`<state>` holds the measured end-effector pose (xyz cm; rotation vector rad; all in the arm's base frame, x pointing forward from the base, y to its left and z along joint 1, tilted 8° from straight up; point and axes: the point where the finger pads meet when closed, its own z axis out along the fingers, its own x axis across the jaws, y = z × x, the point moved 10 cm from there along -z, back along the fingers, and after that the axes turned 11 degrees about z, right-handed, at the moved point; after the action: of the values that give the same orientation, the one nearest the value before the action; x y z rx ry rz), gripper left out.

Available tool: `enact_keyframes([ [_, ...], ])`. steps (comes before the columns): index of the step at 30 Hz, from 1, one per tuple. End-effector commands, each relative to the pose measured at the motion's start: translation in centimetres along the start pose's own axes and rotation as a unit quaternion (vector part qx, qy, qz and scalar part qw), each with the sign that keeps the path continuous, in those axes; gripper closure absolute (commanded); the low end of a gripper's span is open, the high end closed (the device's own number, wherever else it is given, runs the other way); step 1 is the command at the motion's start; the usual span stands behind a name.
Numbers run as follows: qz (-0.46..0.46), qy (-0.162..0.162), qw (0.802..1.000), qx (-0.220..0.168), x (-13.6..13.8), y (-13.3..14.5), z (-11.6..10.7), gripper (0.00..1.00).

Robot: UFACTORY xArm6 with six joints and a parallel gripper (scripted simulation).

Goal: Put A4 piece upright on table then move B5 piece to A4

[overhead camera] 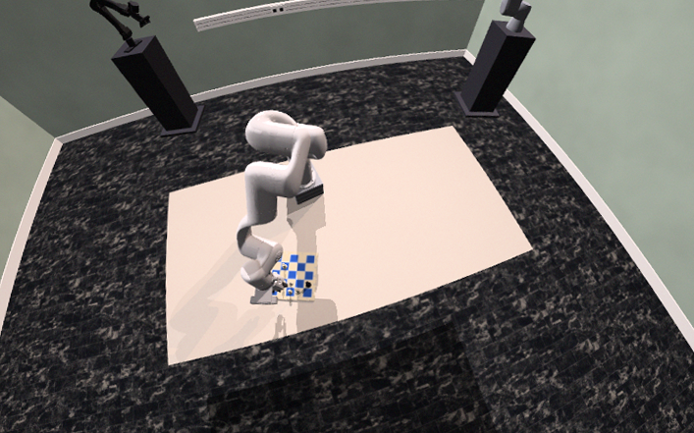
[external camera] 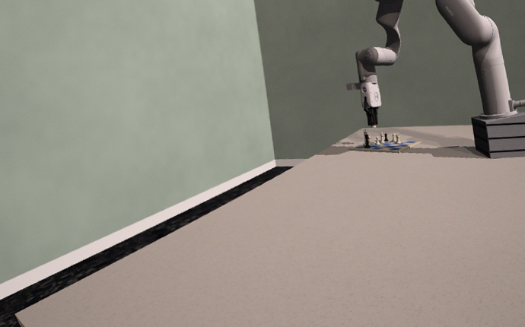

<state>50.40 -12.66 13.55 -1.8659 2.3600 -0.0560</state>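
Beige counter (external camera: 235,262), board (external camera: 411,144) at its far end. The tool (external camera: 372,124) hangs above the board — clamped on a small pale piece (external camera: 373,125), axis vertical; bare counter lies toward 9 o'clock.

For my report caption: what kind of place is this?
Probably a robot test room: a white arm bolted to a table with a small chessboard, and pedestals with other robot arms on the floor.

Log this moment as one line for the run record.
arm: over chessboard | gripper: shut on small pale piece, clear of board | other pieces: upright | phase: lifting piece
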Motion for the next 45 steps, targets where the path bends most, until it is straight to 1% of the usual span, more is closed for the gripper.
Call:
enact_keyframes([
  [1, 0.000, 0.000, 1.000, 0.000, 0.0, 0.1, -2.9, 1.00],
  [5, 0.000, 0.000, 1.000, 0.000, 0.0, 0.1, -4.0, 1.00],
  [16, 0.000, 0.000, 1.000, 0.000, 0.0, 0.1, -4.1, 1.00],
  [18, -0.004, 0.000, 1.000, 0.000, -0.3, 0.7, -4.2, 1.00],
  [20, -0.015, -0.001, 1.000, 0.000, -1.1, 2.4, -4.4, 1.00],
  [22, -0.033, -0.001, 0.999, 0.000, -2.3, 5.4, -4.6, 1.00],
  [23, -0.033, -0.001, 0.999, 0.000, -2.3, 5.4, -4.6, 1.00],
  [24, -0.044, -0.001, 0.999, 0.000, -2.9, 7.4, -4.6, 1.00],
  [26, -0.044, -0.001, 0.999, 0.000, -2.9, 7.4, -4.6, 1.00],
  [27, -0.056, -0.001, 0.998, 0.000, -3.6, 9.5, -4.6, 1.00],
  [29, -0.056, -0.001, 0.998, 0.000, -3.6, 9.5, -4.6, 1.00],
  [30, -0.068, -0.001, 0.998, 0.000, -4.1, 11.7, -4.6, 1.00],
  [33, -0.068, -0.001, 0.998, 0.000, -4.1, 11.7, -4.6, 1.00],
  [34, -0.080, -0.001, 0.997, 0.000, -4.5, 13.9, -4.5, 1.00],
  [35, -0.080, -0.001, 0.997, 0.000, -4.5, 13.9, -4.5, 1.00],
  [36, -0.091, -0.001, 0.996, 0.000, -4.8, 16.0, -4.3, 1.00],
  [38, -0.091, -0.001, 0.996, 0.000, -4.8, 16.0, -4.3, 1.00],
  [39, -0.100, -0.001, 0.995, 0.000, -5.1, 17.9, -4.1, 1.00],
  [40, -0.100, -0.001, 0.995, 0.000, -5.1, 17.9, -4.1, 1.00],
  [41, -0.109, -0.001, 0.994, 0.000, -5.2, 19.5, -3.9, 1.00],
  [42, -0.109, -0.001, 0.994, 0.000, -5.2, 19.5, -3.9, 1.00],
  [43, -0.115, -0.001, 0.993, 0.000, -5.3, 20.7, -3.7, 1.00],
  [44, -0.115, -0.001, 0.993, 0.000, -5.3, 20.7, -3.7, 1.00],
  [45, -0.119, 0.000, 0.993, 0.000, -5.3, 21.6, -3.5, 1.00],
])
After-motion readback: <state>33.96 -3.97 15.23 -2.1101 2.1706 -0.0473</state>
